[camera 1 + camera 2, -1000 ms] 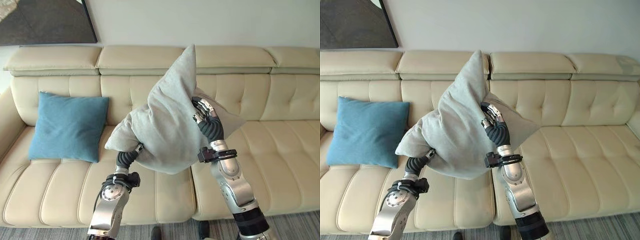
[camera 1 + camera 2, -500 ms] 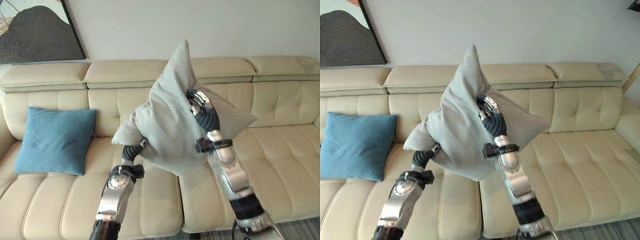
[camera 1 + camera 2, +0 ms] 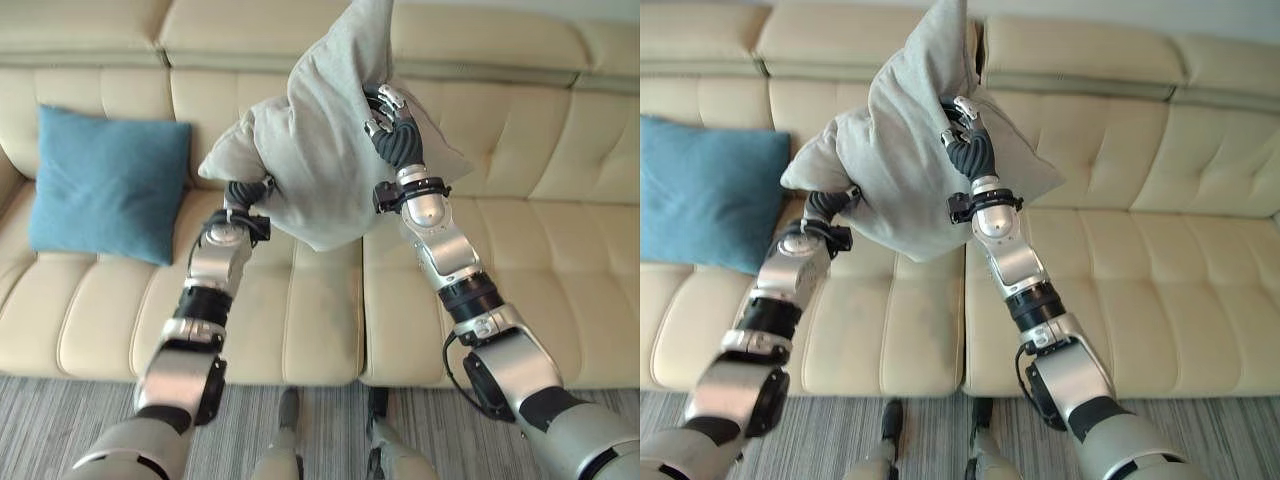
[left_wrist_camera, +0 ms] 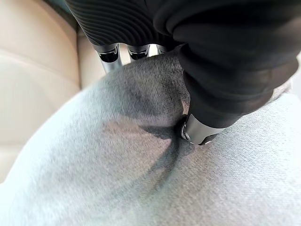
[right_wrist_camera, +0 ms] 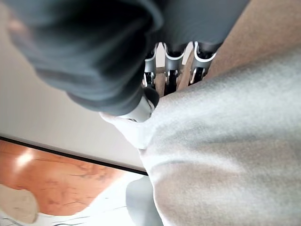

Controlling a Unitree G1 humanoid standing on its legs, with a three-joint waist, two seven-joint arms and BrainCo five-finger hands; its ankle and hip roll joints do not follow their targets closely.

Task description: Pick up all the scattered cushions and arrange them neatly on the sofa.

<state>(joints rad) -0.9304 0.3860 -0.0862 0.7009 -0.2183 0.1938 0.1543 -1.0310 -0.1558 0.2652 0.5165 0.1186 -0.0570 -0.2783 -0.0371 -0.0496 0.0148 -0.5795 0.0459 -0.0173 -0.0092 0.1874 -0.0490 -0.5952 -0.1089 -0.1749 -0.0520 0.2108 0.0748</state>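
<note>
A large grey cushion (image 3: 320, 160) hangs in the air over the middle of the cream sofa (image 3: 520, 250), one corner pointing up against the backrest. My left hand (image 3: 248, 192) grips its lower left side; in the left wrist view the thumb (image 4: 200, 132) digs into the cloth while the fingers (image 4: 113, 56) go behind it. My right hand (image 3: 393, 128) is shut on the cushion's right side, pinching the cloth between thumb (image 5: 141, 106) and fingers. A blue cushion (image 3: 108, 180) leans upright against the backrest at the sofa's left end.
The sofa's right seats (image 3: 570, 290) are bare. A grey striped rug (image 3: 60, 420) runs along the sofa's front edge. In the right wrist view a framed picture (image 5: 61, 183) hangs on the wall behind the sofa.
The camera has tilted down, so the rug and more of both arms show. Both arms reach further over the seat with the grey cushion still held between the hands.
</note>
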